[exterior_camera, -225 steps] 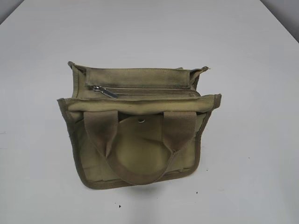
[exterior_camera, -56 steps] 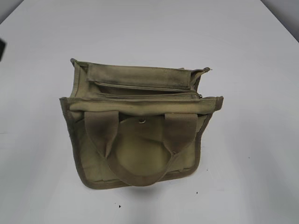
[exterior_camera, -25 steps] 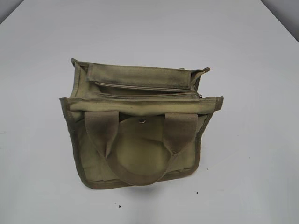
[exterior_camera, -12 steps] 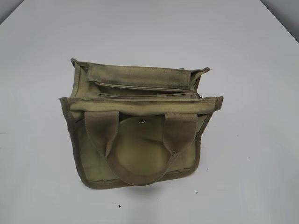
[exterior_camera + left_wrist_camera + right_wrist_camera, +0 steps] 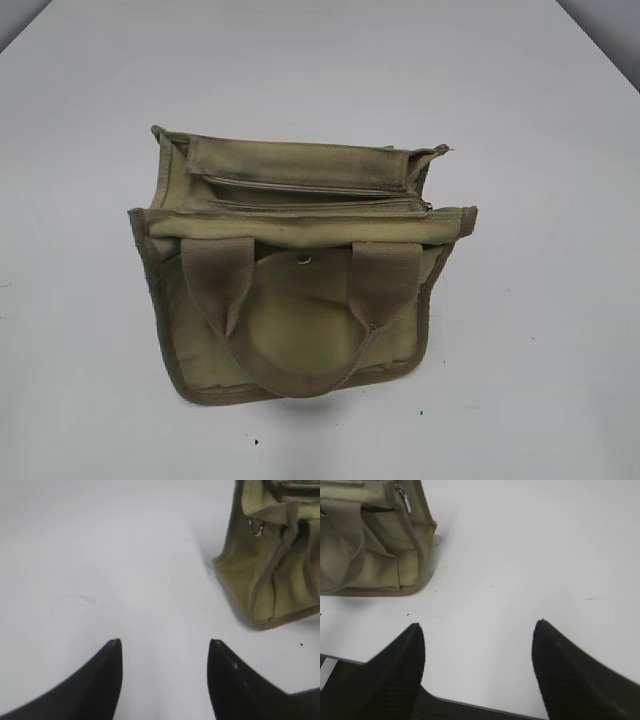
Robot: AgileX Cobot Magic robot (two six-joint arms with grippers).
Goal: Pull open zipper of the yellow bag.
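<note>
yellow bag (image 5: 300,300) upright | zipper (image 5: 310,197) lies left-right, slider right | both grippers released

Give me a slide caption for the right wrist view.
Open right gripper hovers over the white table, apart from the yellow bag at upper left.

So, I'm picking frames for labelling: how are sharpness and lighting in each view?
Exterior view: soft, even light, the bag in fair focus with a faint shadow beneath it. Left wrist view: the pincer tips are dark and blurred, the bag also soft. Right wrist view: the zipper pull glints, the table is washed out.
</note>
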